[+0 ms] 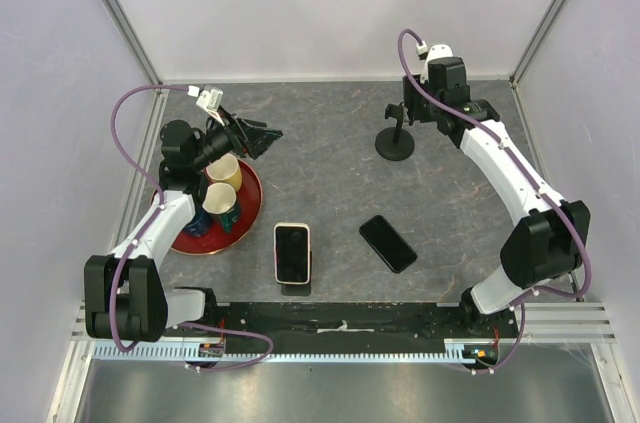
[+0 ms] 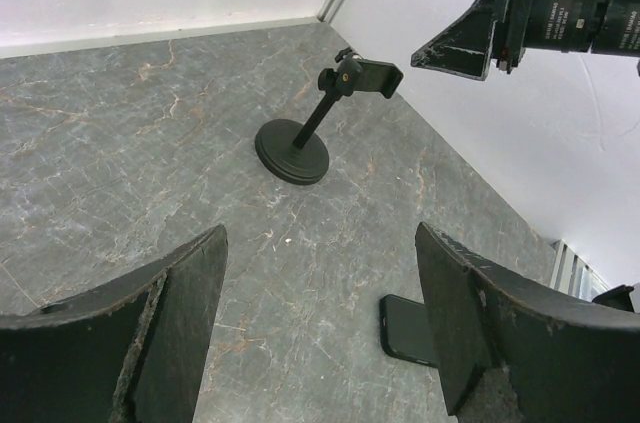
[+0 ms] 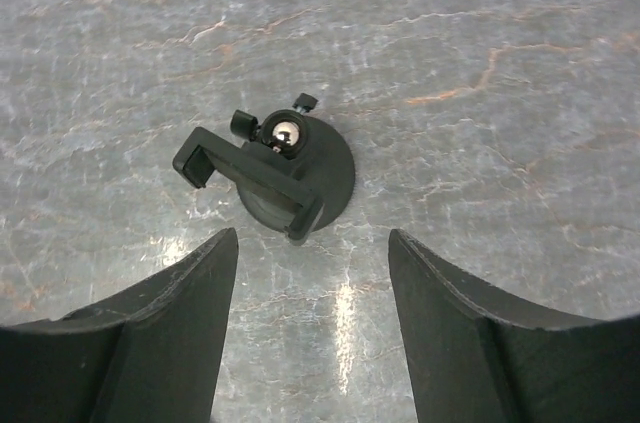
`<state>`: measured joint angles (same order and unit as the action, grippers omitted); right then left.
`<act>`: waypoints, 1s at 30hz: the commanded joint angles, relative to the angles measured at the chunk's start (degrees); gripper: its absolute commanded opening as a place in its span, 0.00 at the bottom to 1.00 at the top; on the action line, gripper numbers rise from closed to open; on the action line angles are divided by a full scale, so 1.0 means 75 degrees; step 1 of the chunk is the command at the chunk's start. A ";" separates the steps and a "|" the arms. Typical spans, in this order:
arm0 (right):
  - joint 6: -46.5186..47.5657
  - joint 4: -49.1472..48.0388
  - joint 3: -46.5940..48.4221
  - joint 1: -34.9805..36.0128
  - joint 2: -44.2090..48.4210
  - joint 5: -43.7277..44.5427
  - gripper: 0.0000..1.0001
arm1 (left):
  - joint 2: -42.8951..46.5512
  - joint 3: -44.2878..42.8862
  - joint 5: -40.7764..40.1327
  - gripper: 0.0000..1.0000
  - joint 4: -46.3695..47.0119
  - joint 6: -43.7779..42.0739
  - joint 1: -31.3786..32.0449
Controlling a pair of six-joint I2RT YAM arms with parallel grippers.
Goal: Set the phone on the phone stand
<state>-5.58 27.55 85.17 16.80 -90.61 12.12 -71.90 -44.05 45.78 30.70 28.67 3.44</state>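
A black phone lies flat on the table in front of the middle; its end shows in the left wrist view. A second phone in a white case lies left of it. The black phone stand stands at the back right with its clamp empty; it also shows in the left wrist view and the right wrist view. My right gripper hovers over the stand, open and empty. My left gripper is open and empty, raised at the back left, far from both phones.
A red plate with three mugs sits at the left, under the left arm. White walls close in the table at the back and sides. The right arm's gripper shows at the top right of the left wrist view.
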 commanded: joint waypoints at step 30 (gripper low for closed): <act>0.0803 -0.2290 -0.1101 -0.1056 -0.0657 -0.3761 0.61 | -0.0187 -0.0126 0.0377 0.82 0.0700 0.0268 -0.0049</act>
<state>0.03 13.69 77.73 8.97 -95.22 -14.83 -73.17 -44.05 47.13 33.19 29.58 3.44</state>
